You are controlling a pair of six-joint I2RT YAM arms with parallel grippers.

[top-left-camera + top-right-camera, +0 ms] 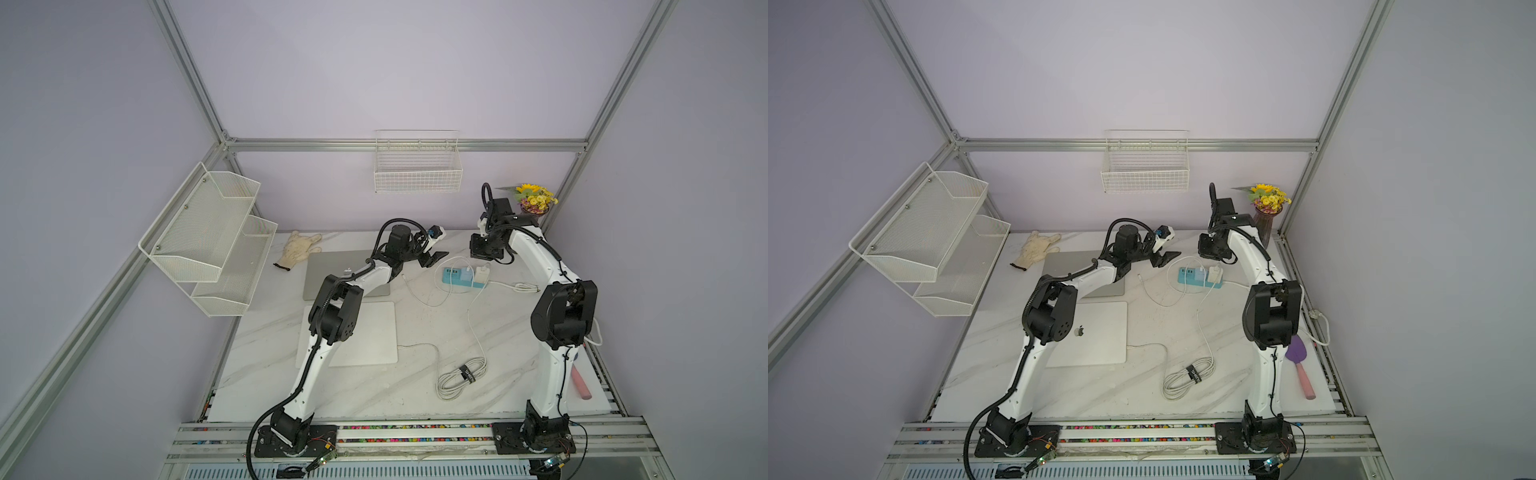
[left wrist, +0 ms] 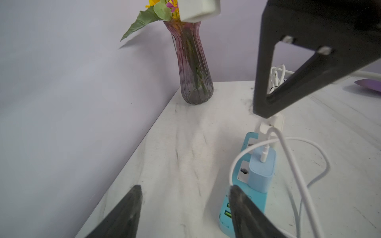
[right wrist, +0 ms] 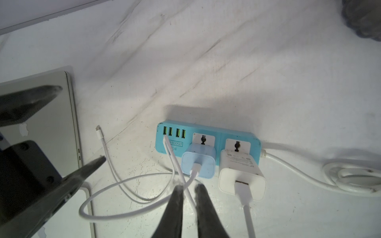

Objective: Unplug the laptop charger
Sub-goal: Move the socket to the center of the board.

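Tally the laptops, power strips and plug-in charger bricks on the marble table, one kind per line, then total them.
Laptops: 2 (dark grey closed laptop, pale silver closed laptop)
Power strips: 1 (turquoise plastic power strip)
Charger bricks: 2 (light blue square charger brick, white rectangular charger brick)
Total: 5

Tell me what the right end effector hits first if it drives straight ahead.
Likely the thin white cable between the fingertips of the right end effector; just beyond, the pale blue charger cube in the teal power strip. Depth is unclear.
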